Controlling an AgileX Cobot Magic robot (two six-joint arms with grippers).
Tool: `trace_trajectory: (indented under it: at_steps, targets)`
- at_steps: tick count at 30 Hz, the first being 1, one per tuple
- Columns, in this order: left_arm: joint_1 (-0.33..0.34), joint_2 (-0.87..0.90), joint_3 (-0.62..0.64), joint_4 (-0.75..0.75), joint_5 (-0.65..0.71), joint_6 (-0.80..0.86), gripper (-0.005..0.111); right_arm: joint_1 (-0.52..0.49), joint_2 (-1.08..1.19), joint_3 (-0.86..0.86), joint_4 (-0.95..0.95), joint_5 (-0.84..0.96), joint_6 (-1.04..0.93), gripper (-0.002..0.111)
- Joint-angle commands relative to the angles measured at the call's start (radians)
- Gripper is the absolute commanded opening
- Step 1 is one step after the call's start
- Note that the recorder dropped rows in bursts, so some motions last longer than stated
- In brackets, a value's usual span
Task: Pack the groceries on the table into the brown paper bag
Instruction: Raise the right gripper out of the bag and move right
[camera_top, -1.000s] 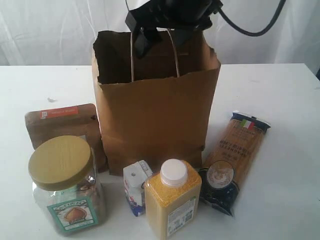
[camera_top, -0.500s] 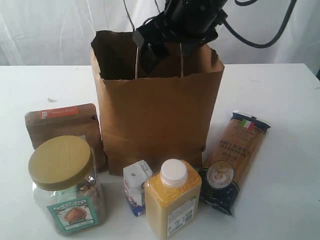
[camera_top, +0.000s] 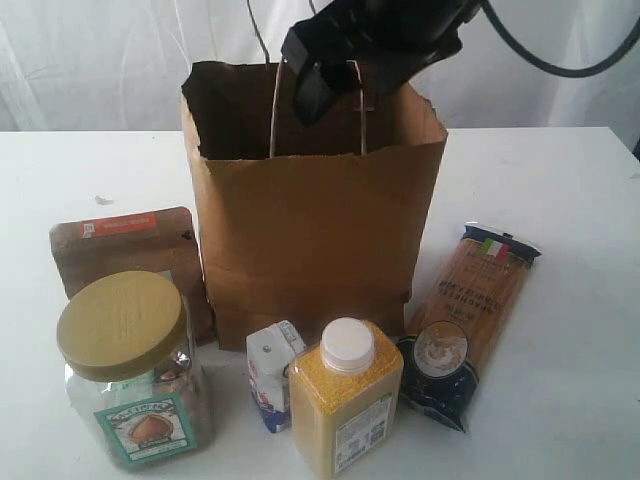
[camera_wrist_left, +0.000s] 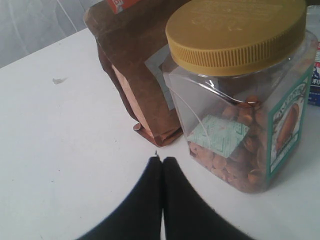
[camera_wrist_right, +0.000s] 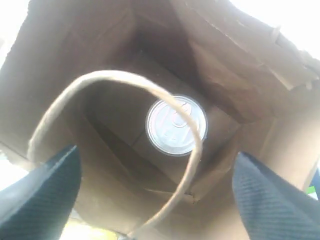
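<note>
The brown paper bag (camera_top: 315, 210) stands open at the middle of the table (camera_top: 560, 200). My right gripper (camera_top: 330, 85) hangs open just above its mouth, by the loop handles. In the right wrist view the gripper (camera_wrist_right: 155, 197) looks down into the bag, where a metal-lidded jar (camera_wrist_right: 176, 125) stands on the bottom, apart from the fingers. In front of the bag stand the nut jar (camera_top: 130, 370), kraft pouch (camera_top: 125, 255), small carton (camera_top: 272, 375), yellow bottle (camera_top: 345, 400) and spaghetti pack (camera_top: 470, 320). My left gripper (camera_wrist_left: 161, 162) is shut and empty, low over the table beside the nut jar (camera_wrist_left: 240, 95) and pouch (camera_wrist_left: 135, 75).
A paper handle loop (camera_wrist_right: 115, 85) arches across the bag's opening between my right fingers. White curtains hang behind the table. A black cable trails from the right arm at the upper right.
The right gripper dipped toward the bag's mouth, then lifted and shifted slightly right. The bag's front edge moved a little. The left gripper stays as it was.
</note>
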Motion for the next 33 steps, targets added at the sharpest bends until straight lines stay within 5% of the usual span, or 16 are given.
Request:
trace_trajectory:
  at_steps: [1,24,26,33]
  targets:
    - [0.003,-0.004,0.004,-0.002,-0.001,-0.001,0.0,0.001,-0.023,0.005,-0.008,-0.002,-0.01,0.076]
    - [0.003,-0.004,0.004,-0.002,-0.001,-0.001,0.0,0.001,-0.289,0.114,-0.012,-0.002,0.019,0.076]
    - [0.003,-0.004,0.004,-0.002,-0.001,-0.001,0.0,0.001,-0.355,0.16,-0.009,-0.002,0.028,0.069]
    - [0.003,-0.004,0.004,-0.002,-0.001,-0.001,0.0,0.001,-0.652,0.506,-0.011,-0.002,0.06,0.016]
